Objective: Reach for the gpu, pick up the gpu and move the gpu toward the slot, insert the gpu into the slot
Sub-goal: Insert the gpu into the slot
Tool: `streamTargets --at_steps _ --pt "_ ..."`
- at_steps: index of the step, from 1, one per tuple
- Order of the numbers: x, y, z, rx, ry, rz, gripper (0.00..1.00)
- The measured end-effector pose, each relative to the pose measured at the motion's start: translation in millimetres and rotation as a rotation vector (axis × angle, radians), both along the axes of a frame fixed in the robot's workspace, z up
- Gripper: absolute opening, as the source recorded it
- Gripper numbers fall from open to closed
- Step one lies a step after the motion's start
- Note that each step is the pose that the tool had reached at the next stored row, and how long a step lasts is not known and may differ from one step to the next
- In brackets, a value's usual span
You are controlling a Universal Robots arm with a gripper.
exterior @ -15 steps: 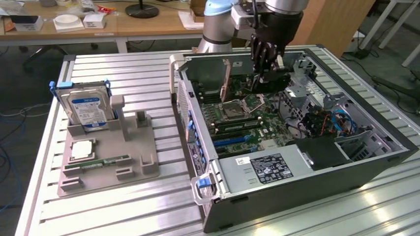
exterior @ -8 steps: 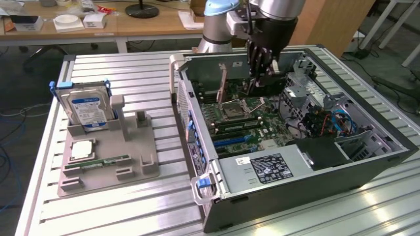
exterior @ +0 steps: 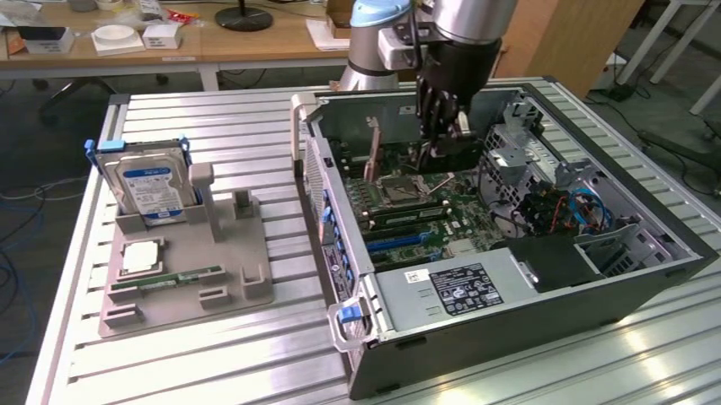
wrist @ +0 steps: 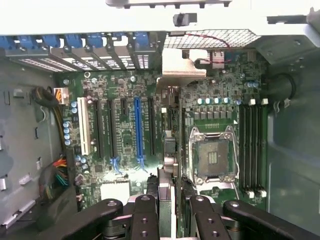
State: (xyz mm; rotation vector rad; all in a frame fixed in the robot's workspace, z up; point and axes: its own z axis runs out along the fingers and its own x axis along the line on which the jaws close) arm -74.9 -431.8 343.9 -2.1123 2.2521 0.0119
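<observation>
My gripper (exterior: 434, 142) reaches down into the open computer case (exterior: 338, 194) and is shut on the gpu (exterior: 455, 157), a thin dark card held upright just above the motherboard (exterior: 451, 211). In the wrist view the black fingers (wrist: 150, 200) clamp the gpu (wrist: 169, 147) edge-on. Its metal bracket (wrist: 182, 62) lies by the case's rear slot openings. The card hangs over the expansion slot area, between the blue slot (wrist: 137, 127) and the CPU socket (wrist: 212, 155). Whether its lower edge touches a slot is hidden.
A grey fixture (exterior: 214, 253) at the exterior view's left holds the blue-labelled hard drive (exterior: 147, 181), a green memory stick (exterior: 169, 278) and a CPU chip (exterior: 141, 257). Inside the case sit the power supply (exterior: 462, 288), drive cage (exterior: 529, 152), cables (exterior: 580, 211) and memory slots (wrist: 252, 150).
</observation>
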Motion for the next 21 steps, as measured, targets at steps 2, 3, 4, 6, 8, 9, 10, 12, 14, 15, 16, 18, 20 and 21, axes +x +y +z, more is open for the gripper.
streamTargets --at_steps 2,3,4,6,8,9,10,12,14,15,16,18,20,21 --pt "-0.1 -4.5 -0.8 0.0 0.0 0.0 0.29" --pt "-0.1 -6.9 -1.1 0.0 -0.0001 0.0 0.29" --pt "-0.2 -9.5 -1.3 0.0 0.0 0.0 0.29" --pt "-0.4 -14.3 -1.8 0.0 -0.0001 0.0 0.29" --pt "-0.8 -17.2 -2.6 0.0 -0.0001 0.0 0.29" --pt "-1.3 -17.4 -3.5 -0.0012 0.0001 0.0 0.29" --pt "-1.5 -17.4 -4.7 -0.0033 0.0008 0.0 0.29" --pt "-2.0 -17.4 -7.5 -0.0046 0.0032 0.001 0.29" --pt "-2.5 -17.4 -10.9 -0.0047 0.0056 0.005 0.29" --pt "-2.8 -17.4 -12.6 -0.0047 0.0066 0.008 0.29" --pt "-3.1 -17.4 -14.3 -0.0047 0.0077 0.011 0.29" --pt "-3.3 -17.4 -17.6 -0.0047 0.0097 0.02 0.29" --pt "-3.6 -17.4 -20.9 -0.0047 0.0115 0.036 0.29" --pt "-3.6 -17.4 -22.2 -0.0048 0.0119 0.042 0.29"
